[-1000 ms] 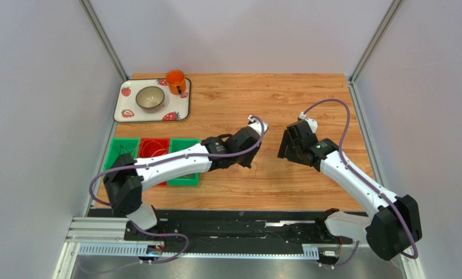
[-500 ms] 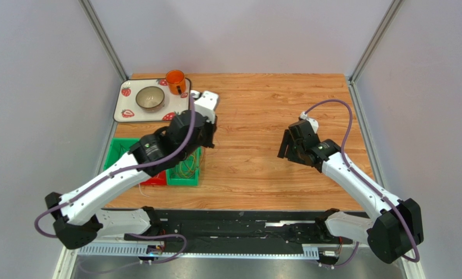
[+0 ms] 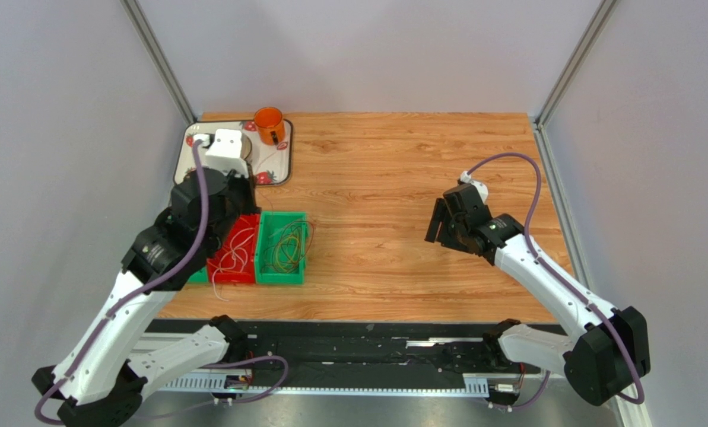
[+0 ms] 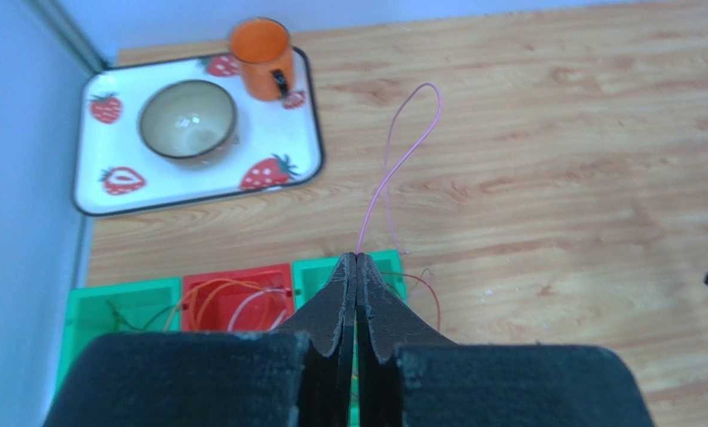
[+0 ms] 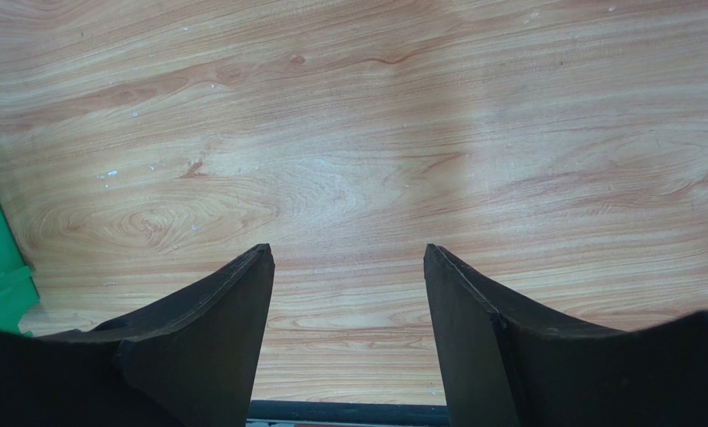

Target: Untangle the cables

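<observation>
A robot lab test cell: pale wall panels [image 3: 63,133] on aluminium posts [image 3: 157,58] box in a wood-grain table [image 3: 402,169], with a left arm [image 3: 121,311] and right arm [image 3: 544,276] bolted to a rail [image 3: 366,351], plus plastic bins [image 3: 280,278] and a strawberry tray [image 3: 277,165] as props

Closed in on three sides by plain pale-grey walls [image 3: 357,53], joined at the rear corners by slim metal posts [image 3: 157,58]. Floored with a light wood-grain table [image 3: 393,160], edged along the near side by a black mounting rail [image 3: 357,342]. Lit softly and evenly, with a pale sheen across the grain.
</observation>
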Controlling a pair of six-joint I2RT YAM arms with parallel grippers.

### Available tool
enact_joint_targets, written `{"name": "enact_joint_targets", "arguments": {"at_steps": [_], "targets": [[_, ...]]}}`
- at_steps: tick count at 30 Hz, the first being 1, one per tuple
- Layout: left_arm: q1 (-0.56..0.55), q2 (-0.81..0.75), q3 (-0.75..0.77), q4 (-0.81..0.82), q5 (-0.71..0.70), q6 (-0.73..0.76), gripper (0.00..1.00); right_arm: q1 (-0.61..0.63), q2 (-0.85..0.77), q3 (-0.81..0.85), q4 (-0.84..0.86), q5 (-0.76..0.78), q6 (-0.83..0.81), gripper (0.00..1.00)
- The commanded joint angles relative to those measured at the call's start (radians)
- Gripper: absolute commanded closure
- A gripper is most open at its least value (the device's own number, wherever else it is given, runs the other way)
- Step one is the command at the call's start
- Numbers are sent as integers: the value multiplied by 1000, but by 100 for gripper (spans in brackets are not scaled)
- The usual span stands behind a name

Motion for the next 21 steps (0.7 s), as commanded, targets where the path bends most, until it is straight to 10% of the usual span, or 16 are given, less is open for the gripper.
{"name": "enact_joint_targets", "arguments": {"at_steps": [1, 21], "targets": [[11, -54, 91, -12, -151, 56, 100, -3, -15, 11, 9, 7, 1, 33], [13, -131, 390, 176, -335, 363, 100, -3, -1, -2, 29, -4, 12, 34]]}}
